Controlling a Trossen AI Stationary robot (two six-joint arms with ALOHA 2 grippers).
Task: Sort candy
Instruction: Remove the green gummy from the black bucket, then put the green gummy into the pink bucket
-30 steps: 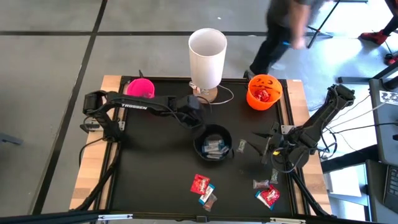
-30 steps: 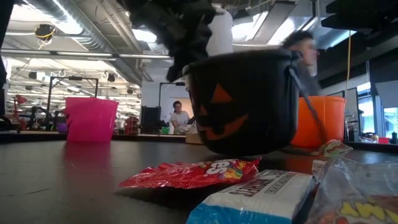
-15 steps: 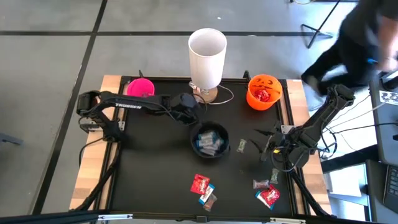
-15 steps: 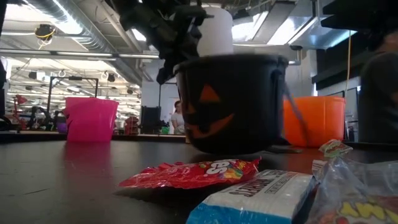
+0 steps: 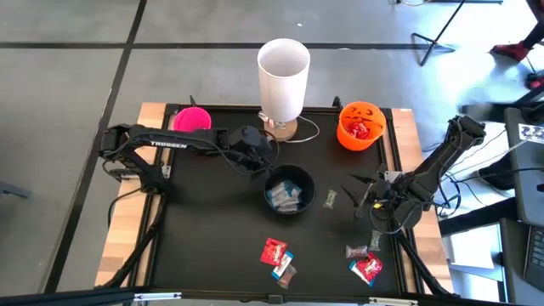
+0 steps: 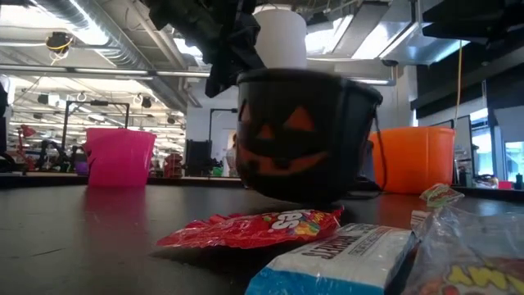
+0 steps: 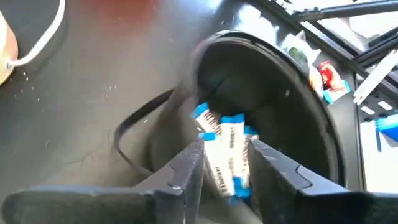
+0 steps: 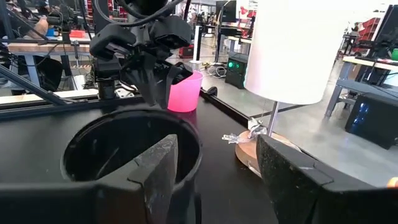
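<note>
A black pumpkin bucket (image 5: pixel 289 191) rocks on its base at mid-table and holds several blue-and-white candy bars (image 7: pixel 224 146). My left gripper (image 5: pixel 260 158) hangs open just above the bucket's far-left rim (image 8: pixel 134 113), touching nothing; the bars show through the gap between its fingers. My right gripper (image 5: pixel 355 197) stands open and level to the bucket's right, with nothing between its fingers. Loose candy lies on the near table: a red packet (image 5: pixel 274 251), a blue-and-white bar (image 6: pixel 344 254) and more candy (image 5: pixel 367 267) at the near right.
An orange pumpkin bucket (image 5: pixel 360 125) with red candy stands at the far right and a pink cup (image 5: pixel 191 119) at the far left. A white lamp (image 5: pixel 283 68) on a wooden foot stands at the far middle. The black bucket's handle (image 7: pixel 130 143) lies on the table.
My left gripper has opened and hangs just above the black bucket's rim. The bucket, tilted a second ago, has shifted slightly left and is still rocking, tilted a little.
</note>
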